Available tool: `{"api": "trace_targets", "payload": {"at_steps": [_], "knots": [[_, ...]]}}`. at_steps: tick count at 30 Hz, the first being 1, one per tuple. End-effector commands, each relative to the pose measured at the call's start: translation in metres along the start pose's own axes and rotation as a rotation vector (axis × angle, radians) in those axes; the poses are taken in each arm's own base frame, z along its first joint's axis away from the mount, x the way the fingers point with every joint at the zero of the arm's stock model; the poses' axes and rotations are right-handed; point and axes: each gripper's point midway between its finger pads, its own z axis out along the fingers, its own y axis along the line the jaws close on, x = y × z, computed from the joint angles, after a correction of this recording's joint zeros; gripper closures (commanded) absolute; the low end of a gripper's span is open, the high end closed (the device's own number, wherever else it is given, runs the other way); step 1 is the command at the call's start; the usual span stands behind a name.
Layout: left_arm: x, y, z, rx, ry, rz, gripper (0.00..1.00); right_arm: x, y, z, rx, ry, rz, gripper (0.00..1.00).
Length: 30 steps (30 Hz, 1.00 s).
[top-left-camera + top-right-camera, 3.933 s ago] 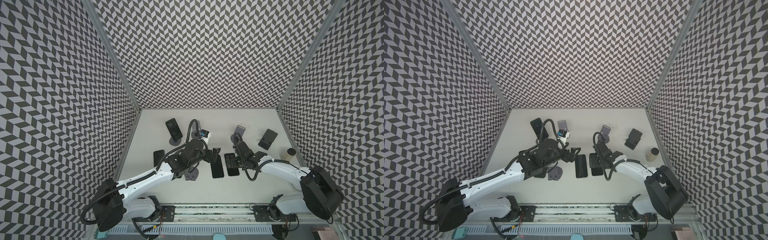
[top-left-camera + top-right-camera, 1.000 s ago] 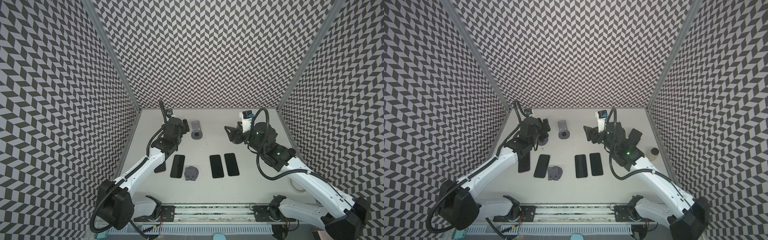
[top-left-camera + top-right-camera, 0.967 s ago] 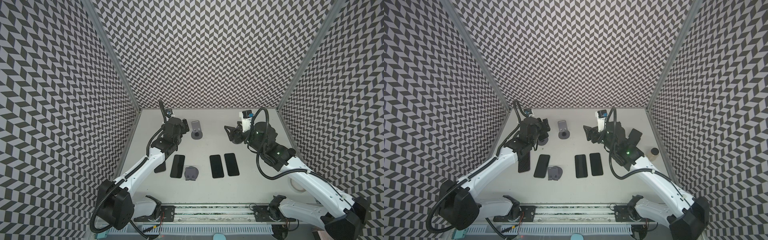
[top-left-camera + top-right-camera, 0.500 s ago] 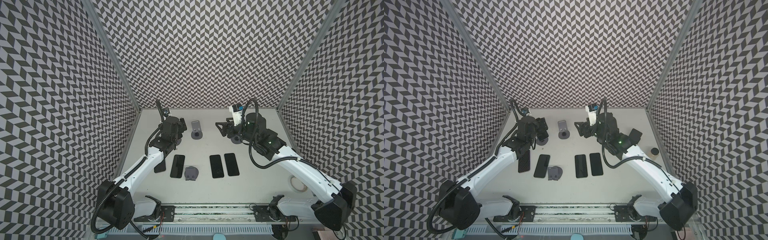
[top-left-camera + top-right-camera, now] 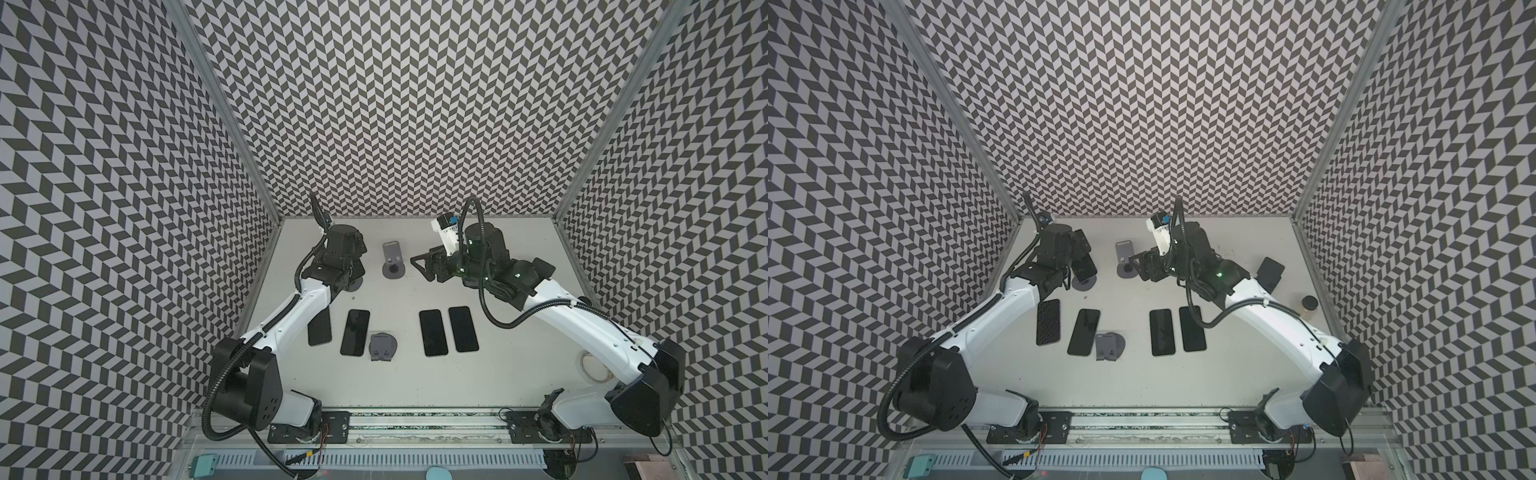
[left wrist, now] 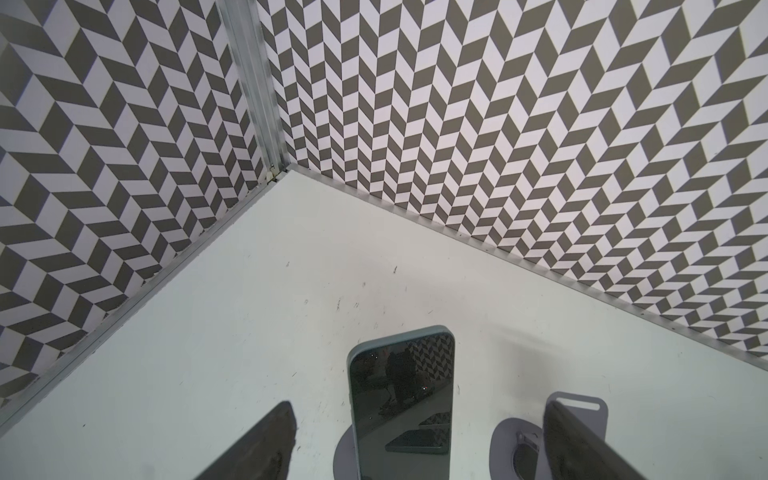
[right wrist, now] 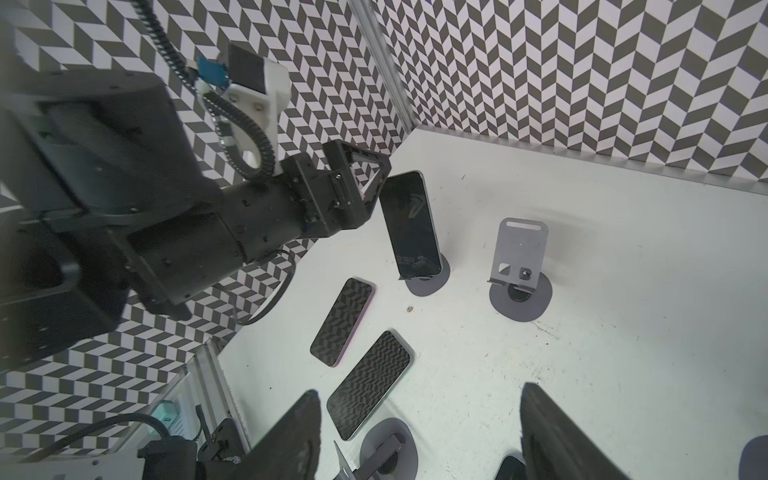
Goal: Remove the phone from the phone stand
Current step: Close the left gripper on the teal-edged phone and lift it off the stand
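The phone (image 6: 401,399) leans upright on its phone stand (image 7: 428,280) in the upper left part of the tabletop (image 5: 415,386) in both top views. The left hand (image 6: 417,409) is wide open around it, with one finger on each side and neither touching, as the left wrist view shows. I think the main danger is in the closing: if the fingers (image 6: 266,444) meet the phone away from its middle, they may push it sideways and tip or drag the stand. The glass looks smooth, so a weak grip could let the phone slide out. A pull forward instead of upward could catch on the lip of the stand and lift the stand too. An empty stand (image 5: 392,264) is just to the right in the top views, very near one finger, and it could be knocked. The right hand (image 5: 419,265) hangs close to that empty stand with its jaws apart and nothing between them, so it may come in the way. Lower in the frame lie flat phones (image 5: 355,332) and another empty stand (image 5: 382,347), which crowd the place where the phone may go down. One more dark phone (image 5: 1270,268) leans at the right edge.
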Motion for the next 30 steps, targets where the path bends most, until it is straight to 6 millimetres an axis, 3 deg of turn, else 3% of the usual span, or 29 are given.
{"api": "trace_targets", "payload": {"at_steps": [1,16,30], "knots": [[-0.006,0.006,0.005,-0.063,-0.011,-0.023,0.07,-0.012,0.015,-0.005,-0.041,-0.024,-0.012,0.27],[0.016,0.008,0.03,-0.125,0.035,-0.007,0.05,0.001,0.021,-0.014,-0.064,-0.009,-0.032,0.27],[0.029,0.006,0.044,-0.144,0.066,0.008,0.04,-0.001,0.028,-0.015,-0.098,-0.019,-0.046,0.27]]}}
